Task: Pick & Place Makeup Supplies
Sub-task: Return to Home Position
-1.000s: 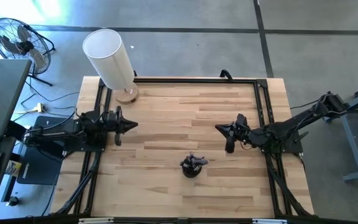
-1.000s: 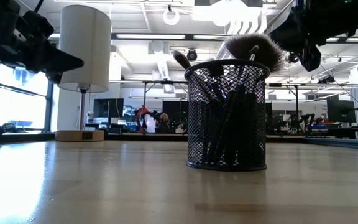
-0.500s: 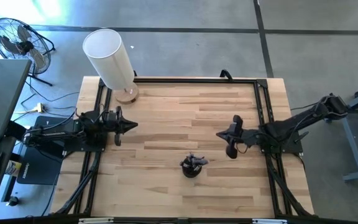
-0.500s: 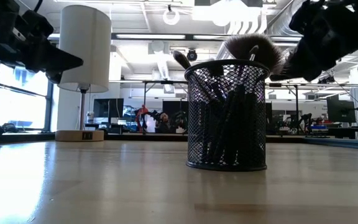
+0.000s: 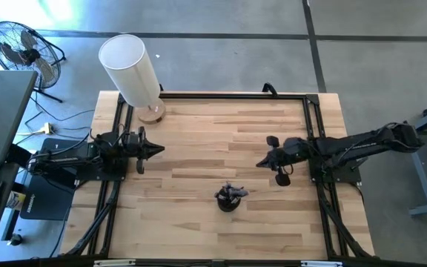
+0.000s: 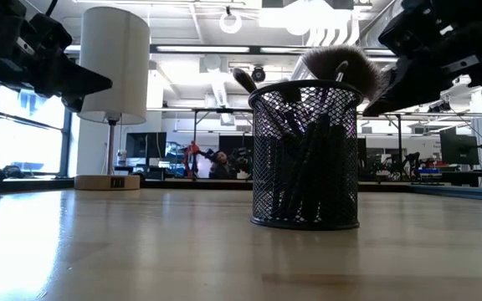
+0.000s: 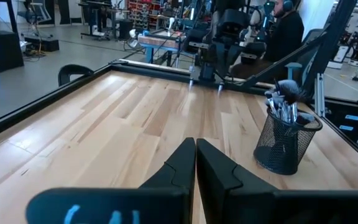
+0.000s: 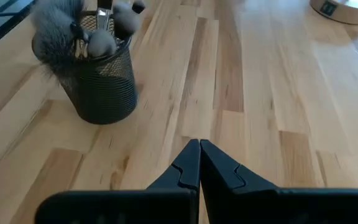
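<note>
1. Makeup brushes (image 6: 341, 65) all stand in the black mesh holder (image 6: 306, 159), mid-table.
2. Right gripper (image 5: 261, 162), jaws together and empty, has levelled off, retreating.
3. Left gripper (image 5: 159, 149) waits, pinched closed; job looks finished.

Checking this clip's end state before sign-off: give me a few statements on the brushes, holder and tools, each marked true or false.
1. The makeup brushes stand in the black mesh holder. True.
2. The right tool is shut on a brush. False: it is shut on nothing, above the table and apart from the holder.
3. The holder lies tipped on its side. False: it stands upright on the table.
4. The left tool is shut, over the table's left side. True.
5. The white cylinder touches the holder. False: it stands at a table corner on the left arm's side, well apart from the holder.
</note>
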Action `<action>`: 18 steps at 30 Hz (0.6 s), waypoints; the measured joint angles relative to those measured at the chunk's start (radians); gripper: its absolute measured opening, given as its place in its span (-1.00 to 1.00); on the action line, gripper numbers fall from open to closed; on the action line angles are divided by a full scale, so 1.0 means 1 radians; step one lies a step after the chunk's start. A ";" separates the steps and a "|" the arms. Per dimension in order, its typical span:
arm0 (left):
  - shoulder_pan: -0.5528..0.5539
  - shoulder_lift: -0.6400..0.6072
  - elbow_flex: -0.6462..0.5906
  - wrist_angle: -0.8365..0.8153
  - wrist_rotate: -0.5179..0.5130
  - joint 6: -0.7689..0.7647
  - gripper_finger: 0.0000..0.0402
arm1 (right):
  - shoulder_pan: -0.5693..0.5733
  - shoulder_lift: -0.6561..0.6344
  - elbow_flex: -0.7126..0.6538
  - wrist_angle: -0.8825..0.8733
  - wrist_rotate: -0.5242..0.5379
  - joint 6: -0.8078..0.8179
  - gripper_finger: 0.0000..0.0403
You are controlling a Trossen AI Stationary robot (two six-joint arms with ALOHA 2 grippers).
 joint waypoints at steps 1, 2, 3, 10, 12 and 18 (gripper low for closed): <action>0.000 0.000 0.000 0.000 0.000 0.000 -0.94 | -0.018 0.000 0.000 0.000 -0.022 -0.016 -1.00; 0.000 0.000 0.000 0.000 0.000 0.000 -0.94 | -0.035 0.000 0.000 0.000 -0.039 -0.028 -1.00; 0.000 0.000 0.000 0.000 0.000 0.000 -0.94 | -0.050 0.000 0.000 0.000 -0.053 -0.038 -1.00; 0.000 0.000 0.000 0.000 0.000 0.000 -0.94 | -0.088 -0.028 -0.024 0.034 -0.056 0.017 -1.00; 0.000 0.000 0.000 0.000 0.000 0.000 -0.94 | -0.087 -0.072 -0.087 0.103 -0.038 0.072 -1.00; 0.000 0.000 0.000 0.001 0.000 0.000 -0.94 | -0.087 -0.282 -0.300 0.295 0.002 0.227 -1.00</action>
